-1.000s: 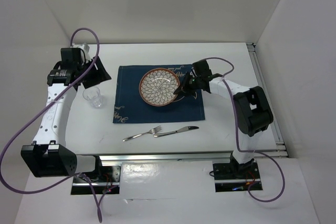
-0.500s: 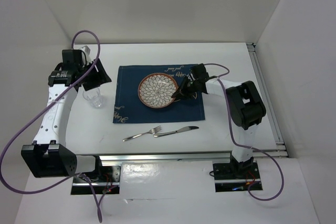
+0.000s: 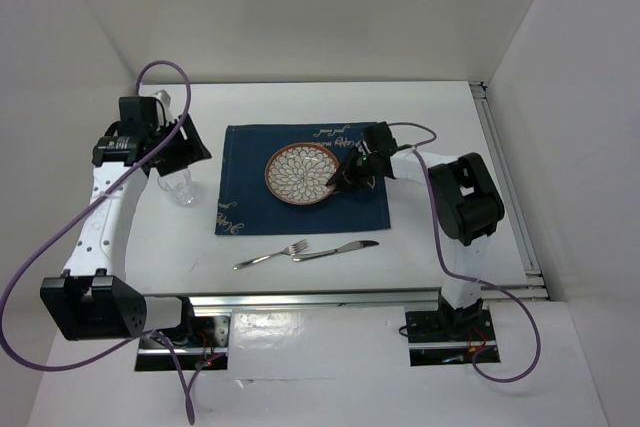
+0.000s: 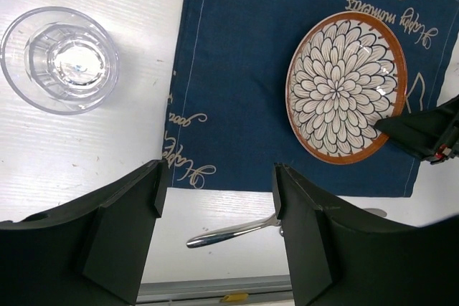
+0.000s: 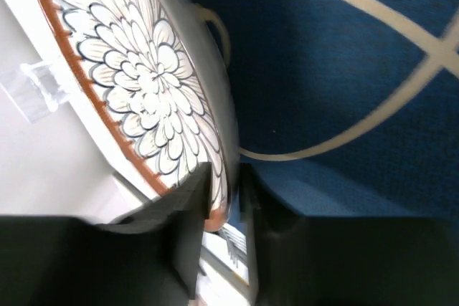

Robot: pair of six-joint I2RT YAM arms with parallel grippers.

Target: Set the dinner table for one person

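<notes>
A patterned plate with a brown rim [image 3: 300, 173] lies on the navy placemat [image 3: 250, 197] on the white dinner table [image 3: 430, 117]. My right gripper [image 3: 343, 176] is opening around the plate's right rim; in the right wrist view the rim [image 5: 224, 198] sits between the two fingers. My left gripper [image 3: 188, 150] is open and empty, hovering above the clear glass [image 3: 180, 187] left of the placemat. The left wrist view shows the glass [image 4: 59, 59], the plate [image 4: 346, 96] and the open gripper [image 4: 217, 202]. A fork [image 3: 270, 255] and a knife [image 3: 336, 249] lie in front of the placemat.
Metal rails run along the table's near edge [image 3: 360, 295] and right edge [image 3: 505, 182]. White walls enclose the back and sides. The fork handle [image 4: 233, 231] shows between my left fingers, far below them.
My right gripper has moved down slightly at the plate's right rim, and the right elbow has swung inward. The left arm has barely moved.
</notes>
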